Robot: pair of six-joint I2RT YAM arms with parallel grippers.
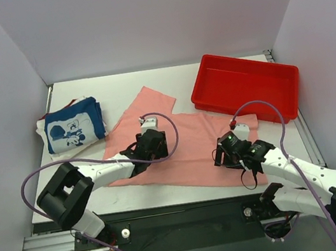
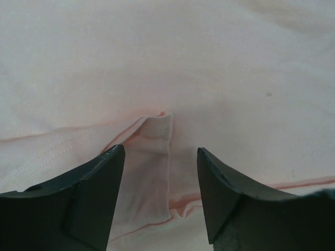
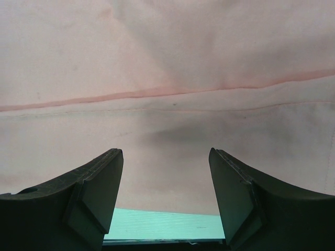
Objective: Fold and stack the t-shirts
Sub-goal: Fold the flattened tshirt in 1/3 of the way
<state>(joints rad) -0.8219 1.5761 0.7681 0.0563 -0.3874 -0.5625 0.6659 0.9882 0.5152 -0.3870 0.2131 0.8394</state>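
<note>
Salmon-pink t-shirt (image 1: 192, 152) flat mid-counter, right of folded navy shirt (image 1: 73, 130). Left pincer (image 2: 159, 157) and right pincer (image 3: 165, 157) spread, empty, low over it. Folding step in hand; next calls for pinching near hem, carrying it far.

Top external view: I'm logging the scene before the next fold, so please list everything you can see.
salmon-pink t-shirt: one, pink, spread flat mid-table under both grippers
navy t-shirt: one, blue with white print, folded, far left, on top of white and red cloth edges
red tray: one, red, far right of the table
table: one, white, under everything
left gripper: one, black, open over a small fold in the pink shirt
right gripper: one, black, open over the pink shirt near its edge
</note>
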